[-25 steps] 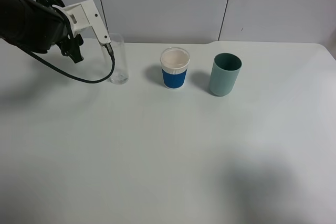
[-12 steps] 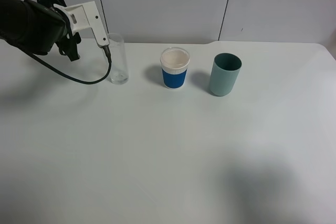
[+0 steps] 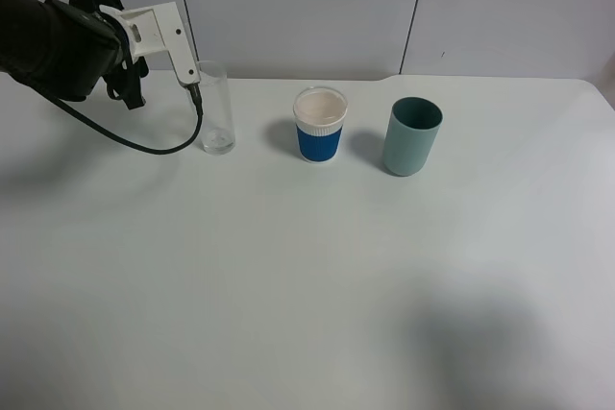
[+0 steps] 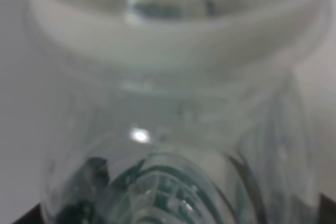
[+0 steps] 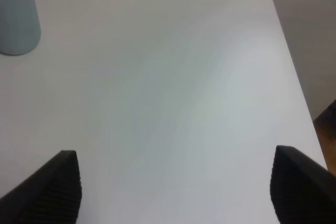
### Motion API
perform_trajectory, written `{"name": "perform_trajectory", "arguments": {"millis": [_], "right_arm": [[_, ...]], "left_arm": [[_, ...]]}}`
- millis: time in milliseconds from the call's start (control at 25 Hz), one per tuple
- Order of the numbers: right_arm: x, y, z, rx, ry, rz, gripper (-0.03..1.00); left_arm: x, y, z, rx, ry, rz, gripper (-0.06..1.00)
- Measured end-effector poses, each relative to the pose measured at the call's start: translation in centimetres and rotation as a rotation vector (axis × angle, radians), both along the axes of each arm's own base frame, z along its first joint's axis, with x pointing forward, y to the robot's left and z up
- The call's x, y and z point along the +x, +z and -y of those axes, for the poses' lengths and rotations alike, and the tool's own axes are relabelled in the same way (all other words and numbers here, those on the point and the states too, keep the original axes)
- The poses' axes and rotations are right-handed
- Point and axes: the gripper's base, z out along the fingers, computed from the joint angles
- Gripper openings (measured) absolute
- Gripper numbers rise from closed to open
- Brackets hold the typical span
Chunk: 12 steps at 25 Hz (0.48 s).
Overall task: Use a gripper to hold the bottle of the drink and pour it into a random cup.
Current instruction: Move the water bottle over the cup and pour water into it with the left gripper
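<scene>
The bottle of the drink (image 4: 173, 129) fills the left wrist view: clear plastic, a threaded neck and a green label, blurred by closeness. My left gripper (image 3: 123, 69) is shut on it, raised above the table's back left, just left of the cup (image 3: 216, 108), a tall clear glass tumbler. In the exterior high view the arm and its white bracket (image 3: 159, 34) hide the bottle. My right gripper (image 5: 181, 192) is open over bare table, with nothing between its black fingertips (image 5: 60, 182).
A blue-and-white cup (image 3: 320, 125) stands at the back middle, and a teal-green cup (image 3: 412, 135) to its right, also seen as the teal-green cup (image 5: 18, 17) in the right wrist view. A black cable (image 3: 144, 146) loops below the left arm. The table's right edge (image 5: 299, 87) is near.
The left arm with the bottle has risen slightly. Over the last half second it has hardly moved.
</scene>
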Motion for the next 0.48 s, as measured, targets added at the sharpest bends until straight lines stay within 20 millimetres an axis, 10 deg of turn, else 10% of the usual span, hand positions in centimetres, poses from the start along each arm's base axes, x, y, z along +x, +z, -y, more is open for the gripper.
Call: {"name": "perform_trajectory", "arguments": {"millis": [480], "right_arm": [[0.0,0.0,0.0,0.0,0.0,0.0,0.74]], "left_arm": [[0.05,0.38,-0.19,0.074,-0.001,0.018,0.54]]}}
